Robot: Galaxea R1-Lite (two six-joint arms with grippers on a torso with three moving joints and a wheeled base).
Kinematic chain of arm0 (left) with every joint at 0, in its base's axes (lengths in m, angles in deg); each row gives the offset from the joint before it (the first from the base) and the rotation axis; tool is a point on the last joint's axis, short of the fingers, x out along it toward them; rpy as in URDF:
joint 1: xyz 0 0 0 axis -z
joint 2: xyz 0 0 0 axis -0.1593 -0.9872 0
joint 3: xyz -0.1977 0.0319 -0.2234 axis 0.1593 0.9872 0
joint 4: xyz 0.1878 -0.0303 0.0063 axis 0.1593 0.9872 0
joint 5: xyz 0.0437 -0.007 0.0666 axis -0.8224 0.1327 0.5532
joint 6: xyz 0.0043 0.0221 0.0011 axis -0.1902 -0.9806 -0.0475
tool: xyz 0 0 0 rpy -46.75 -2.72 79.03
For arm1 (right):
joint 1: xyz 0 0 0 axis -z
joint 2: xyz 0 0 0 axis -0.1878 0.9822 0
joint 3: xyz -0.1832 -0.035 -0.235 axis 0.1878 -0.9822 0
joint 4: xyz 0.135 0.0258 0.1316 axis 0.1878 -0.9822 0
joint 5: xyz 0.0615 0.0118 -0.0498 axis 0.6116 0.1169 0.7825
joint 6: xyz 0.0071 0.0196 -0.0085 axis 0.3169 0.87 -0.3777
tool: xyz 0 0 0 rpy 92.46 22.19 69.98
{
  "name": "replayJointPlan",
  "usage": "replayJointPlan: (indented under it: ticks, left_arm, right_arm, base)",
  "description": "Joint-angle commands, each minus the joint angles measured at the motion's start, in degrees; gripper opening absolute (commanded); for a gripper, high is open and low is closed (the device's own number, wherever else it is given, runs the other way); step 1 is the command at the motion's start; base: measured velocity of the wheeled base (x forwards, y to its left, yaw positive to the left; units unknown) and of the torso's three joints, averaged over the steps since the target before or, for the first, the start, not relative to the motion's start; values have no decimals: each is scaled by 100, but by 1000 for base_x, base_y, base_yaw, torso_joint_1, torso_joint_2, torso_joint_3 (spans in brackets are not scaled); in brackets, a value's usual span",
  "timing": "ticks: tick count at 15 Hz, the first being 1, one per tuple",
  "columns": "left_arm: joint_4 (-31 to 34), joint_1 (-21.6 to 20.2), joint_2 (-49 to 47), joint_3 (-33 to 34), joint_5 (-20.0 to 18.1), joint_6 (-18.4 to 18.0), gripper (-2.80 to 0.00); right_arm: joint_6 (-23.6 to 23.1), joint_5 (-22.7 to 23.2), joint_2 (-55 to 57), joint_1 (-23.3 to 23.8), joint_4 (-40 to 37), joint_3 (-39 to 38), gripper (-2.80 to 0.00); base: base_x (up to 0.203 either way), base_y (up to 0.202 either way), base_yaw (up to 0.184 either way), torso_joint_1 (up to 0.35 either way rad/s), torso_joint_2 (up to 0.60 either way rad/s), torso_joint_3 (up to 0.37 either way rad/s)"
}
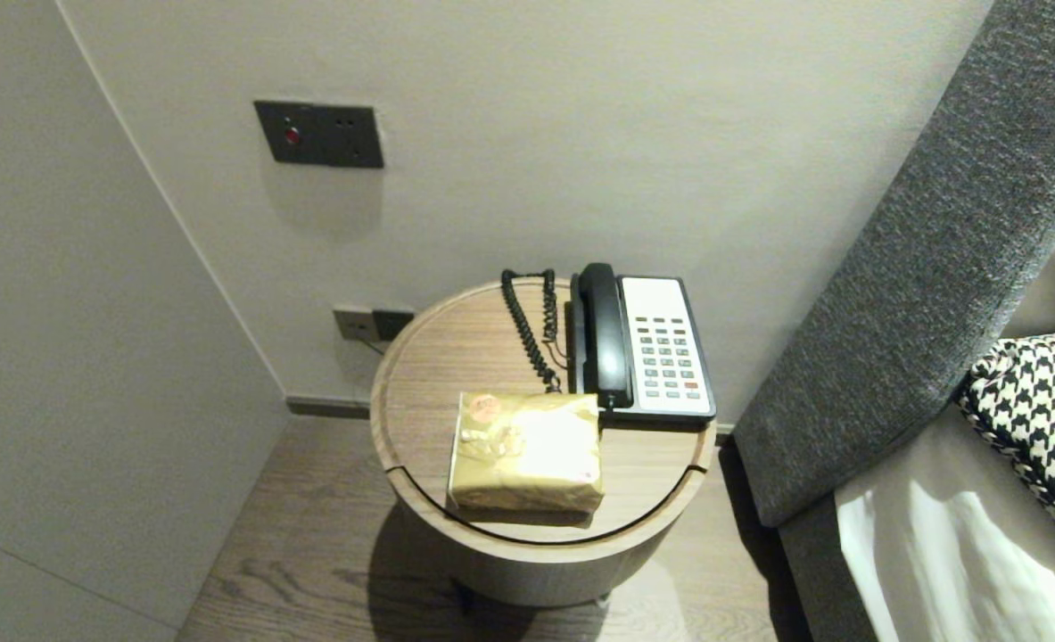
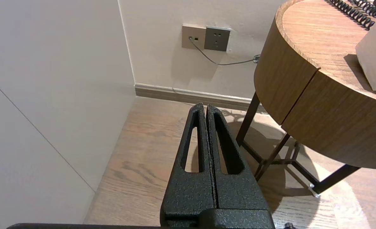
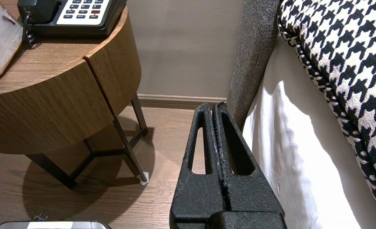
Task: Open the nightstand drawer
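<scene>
The gold-wrapped packet [image 1: 525, 453] lies flat near the front edge of the round table [image 1: 420, 357], easy to reach, with its far corner just beside the telephone [image 1: 661, 348]. The telephone sits at the back against the wall [image 1: 581, 134], probably so its cable reaches the socket [image 2: 217, 38]. The handset [image 1: 603, 334] rests in its cradle, and the coiled cord [image 1: 531, 325] lies loose alongside.

Both arms hang low and idle. The left end effector [image 2: 206, 106] is over the floor [image 2: 149, 152] beside the table, and the right end effector [image 3: 215, 106] is between the table and the bed [image 3: 289, 152]. Each has its fingers pressed together and grips nothing.

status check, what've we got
Left end effector shut, low beside table. Right end effector shut, by bed. Gold pack on table, untouched. Phone behind it.
</scene>
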Motion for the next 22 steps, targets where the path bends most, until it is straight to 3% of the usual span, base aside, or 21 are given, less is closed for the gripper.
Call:
replayJointPlan:
  ticks: [1,14,17,22]
  left_arm:
    - [-3,-4,17,0,2,3,-280]
    - [-3,-5,9,0,2,3,-280]
    - [-3,-5,18,0,2,3,-280]
    - [-3,-5,9,0,2,3,-280]
  right_arm:
    - [-21,2,18,-2,34,-229,-280]
    - [-82,11,-18,-11,-309,-88,-280]
    - [-82,91,183,-18,-1024,529,-280]
    - [-84,126,1504,-70,-1146,1523,-280]
  base:
    - [0,0,0,0,0,0]
    - [0,0,0,0,0,0]
    - [0,0,0,0,0,0]
    - [0,0,0,0,0,0]
